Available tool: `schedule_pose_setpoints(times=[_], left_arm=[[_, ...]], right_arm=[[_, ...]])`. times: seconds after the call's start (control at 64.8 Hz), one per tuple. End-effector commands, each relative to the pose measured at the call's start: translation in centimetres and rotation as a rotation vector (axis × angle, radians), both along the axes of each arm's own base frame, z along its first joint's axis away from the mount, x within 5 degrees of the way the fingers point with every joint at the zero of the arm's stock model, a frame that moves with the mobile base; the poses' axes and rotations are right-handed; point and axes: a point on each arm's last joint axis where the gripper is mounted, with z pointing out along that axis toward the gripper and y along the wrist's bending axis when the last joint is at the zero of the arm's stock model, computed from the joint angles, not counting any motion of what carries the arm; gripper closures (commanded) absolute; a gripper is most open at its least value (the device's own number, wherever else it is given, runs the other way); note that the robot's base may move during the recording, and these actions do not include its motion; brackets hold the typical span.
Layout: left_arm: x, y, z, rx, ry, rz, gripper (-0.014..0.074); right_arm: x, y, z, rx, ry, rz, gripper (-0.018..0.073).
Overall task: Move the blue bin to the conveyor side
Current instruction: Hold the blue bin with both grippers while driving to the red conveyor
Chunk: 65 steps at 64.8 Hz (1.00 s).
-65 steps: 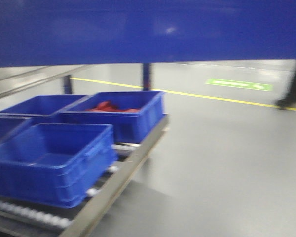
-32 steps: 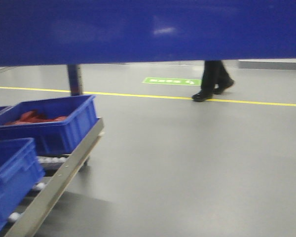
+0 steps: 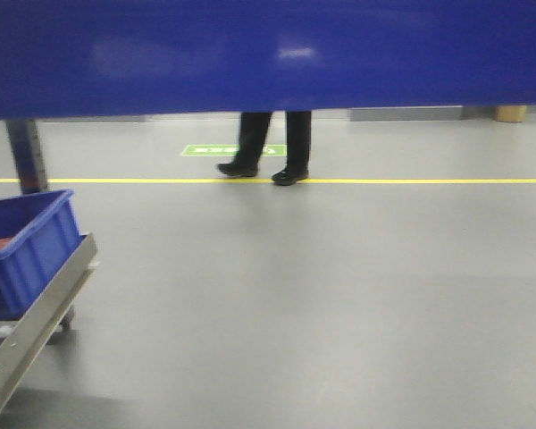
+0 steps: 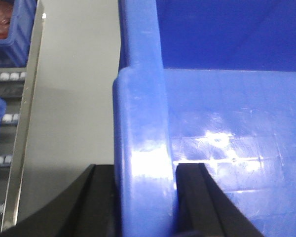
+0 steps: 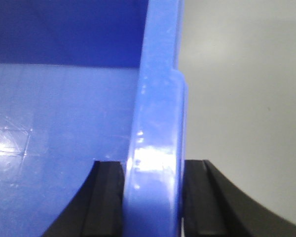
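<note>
**Front view:** the blue bin (image 3: 268,54) spans the top of the frame. A person (image 3: 297,143) stands upper centre, so I'd steer wide.
**Left wrist:** the left gripper (image 4: 145,197) clamps the bin's rim.
**Right wrist:** the right gripper (image 5: 153,197) does likewise. I'd hold both level.

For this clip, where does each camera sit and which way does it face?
Front: behind the carried blue bin, which blocks the top, facing forward over grey floor to a person's legs; no robot parts show.
Left wrist: behind the left hand, whose black fingers clamp the bin's left wall.
Right wrist: behind the right hand, clamping the right wall.
Shared: the bin, in all three.
</note>
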Motion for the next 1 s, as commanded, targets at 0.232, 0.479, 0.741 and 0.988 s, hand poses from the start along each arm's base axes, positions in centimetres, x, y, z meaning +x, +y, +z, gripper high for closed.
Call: schedule_pose_setpoints(times=[0.232, 0.479, 0.741, 0.988], left_arm=[[-0.3, 0.34, 1.21, 0.028, -0.114, 0.02, 0.0615], [-0.3, 0.34, 1.21, 0.028, -0.114, 0.02, 0.0615], [-0.3, 0.34, 1.21, 0.028, -0.114, 0.02, 0.0615], [-0.3, 0.34, 1.21, 0.028, -0.114, 0.02, 0.0615]], right_arm=[[-0.36, -0.71, 1.32, -0.028, -0.127, -0.029, 0.0648], [-0.36, -0.71, 1.32, -0.028, -0.127, -0.029, 0.0648], [-0.36, -0.71, 1.32, -0.028, -0.127, -0.029, 0.0648], [-0.36, -0.71, 1.32, -0.028, -0.127, -0.029, 0.0648]])
